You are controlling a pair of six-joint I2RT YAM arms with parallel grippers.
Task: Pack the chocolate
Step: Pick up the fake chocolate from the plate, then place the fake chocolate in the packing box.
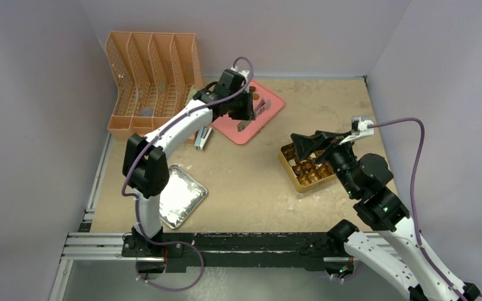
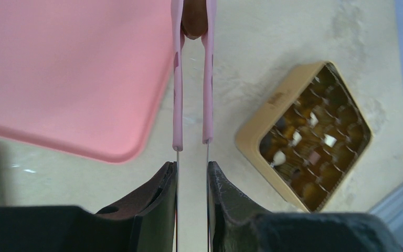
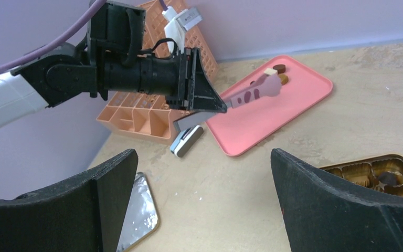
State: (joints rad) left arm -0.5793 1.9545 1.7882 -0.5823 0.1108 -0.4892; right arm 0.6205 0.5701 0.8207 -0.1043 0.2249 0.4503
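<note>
The table (image 1: 251, 182) is a pale brown board with white scuffs. Plain lilac walls (image 1: 31, 94) close it in at the left, the back and the right, and a metal rail (image 1: 94, 241) runs along the near edge. At the back left stands an orange rack (image 1: 150, 81), and beside it the pink tray (image 1: 275, 108) lies at an angle. A wide stretch of bare board lies between this tray, the gold box (image 2: 275, 102) at the right and the silver foil lid (image 1: 182, 197) near the left base. The left gripper (image 2: 191, 167) is closed narrow on the pink tongs (image 2: 177, 94). Their tips pinch one brown chocolate piece (image 2: 194, 18), cut off by the top of the wrist view, over the tray. More chocolates (image 3: 279, 68) lie at the tray's far corner, just beside the tong tips. The right gripper (image 3: 203, 157) stands wide over the gold box and holds nothing. The cells of the box are blurred: several dark and white pieces show, but how many in all I cannot tell. A small white and grey object (image 1: 203, 138) before the rack is partly hidden by the left arm.
</note>
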